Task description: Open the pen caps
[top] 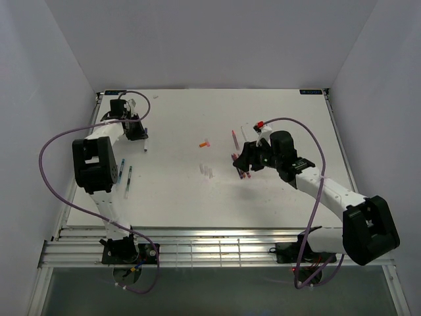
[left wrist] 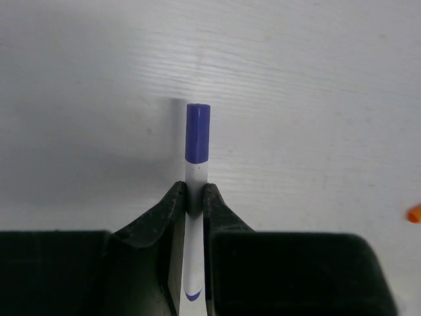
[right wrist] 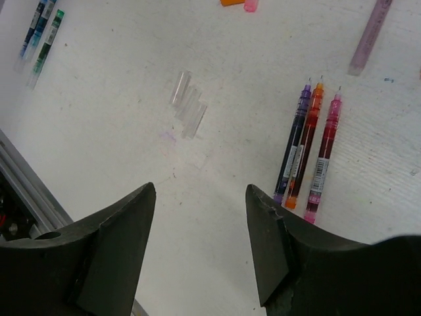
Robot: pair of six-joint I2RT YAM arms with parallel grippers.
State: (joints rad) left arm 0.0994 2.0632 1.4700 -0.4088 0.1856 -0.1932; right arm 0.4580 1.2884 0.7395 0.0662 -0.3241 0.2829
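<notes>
On the left, our left gripper (left wrist: 193, 192) is clenched on a white-barrelled pen (left wrist: 195, 172) just above the table (left wrist: 316, 79), its blue cap (left wrist: 197, 131) still on; near that arm lie more pens (top: 125, 178), too small to tell whether capped; mid-table three clear caps (right wrist: 187, 105) lie loose; on the right our right gripper (right wrist: 200, 191) hangs open and empty near three bare-tipped pens (right wrist: 306, 148). We judge five pens opened, the held one next, and others left.

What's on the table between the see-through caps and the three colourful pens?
Nothing: the table between caps and pens is bare, seen from the right wrist.
</notes>
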